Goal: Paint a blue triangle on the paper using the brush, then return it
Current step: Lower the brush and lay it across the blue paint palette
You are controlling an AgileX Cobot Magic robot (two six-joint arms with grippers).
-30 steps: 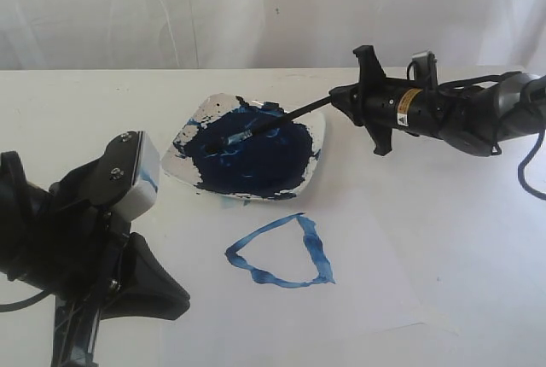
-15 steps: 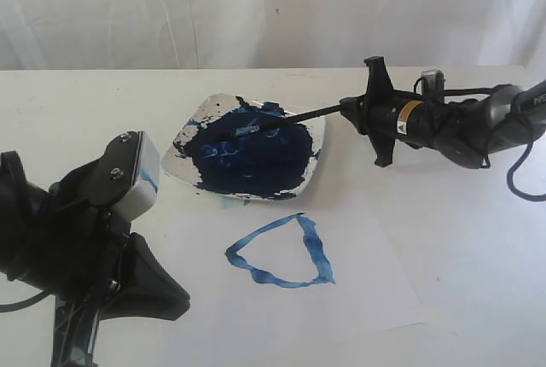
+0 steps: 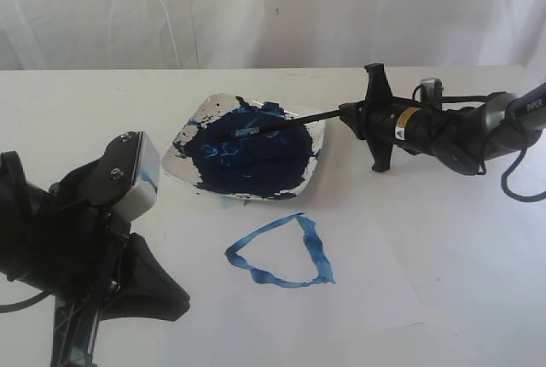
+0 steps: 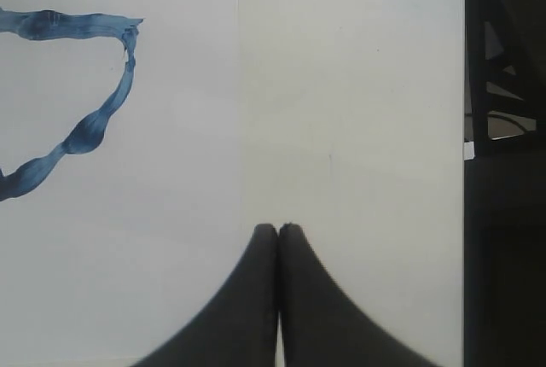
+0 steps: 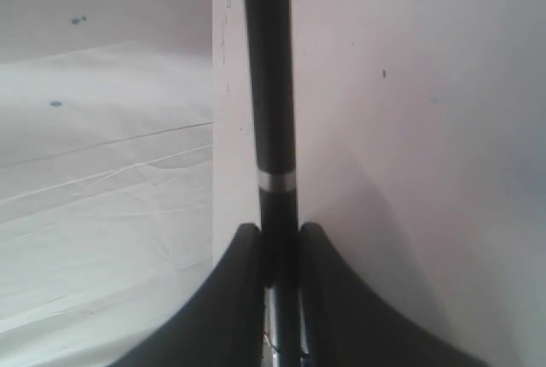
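A wavy blue triangle (image 3: 286, 252) (image 4: 81, 128) is painted on the white paper (image 3: 358, 290) (image 4: 171, 239) in front of the plate. My right gripper (image 3: 348, 113) (image 5: 279, 230) is shut on the handle of the thin black brush (image 3: 294, 121) (image 5: 270, 85). The brush lies low across the square white plate (image 3: 320, 132), its stained tip in the dark navy paint (image 3: 256, 158). My left gripper (image 4: 278, 229) is shut and holds nothing, over the table just beside the paper's edge. The left arm (image 3: 77, 239) fills the exterior view's lower left.
A white cloth backdrop (image 3: 273, 8) hangs behind the table. The table's edge and a dark frame (image 4: 503, 128) show in the left wrist view. A cable (image 3: 520, 179) loops by the right arm.
My right gripper has drawn back to the right and lowered the brush. The brush tip slid from the middle of the paint toward the plate's far side. The left arm has not moved.
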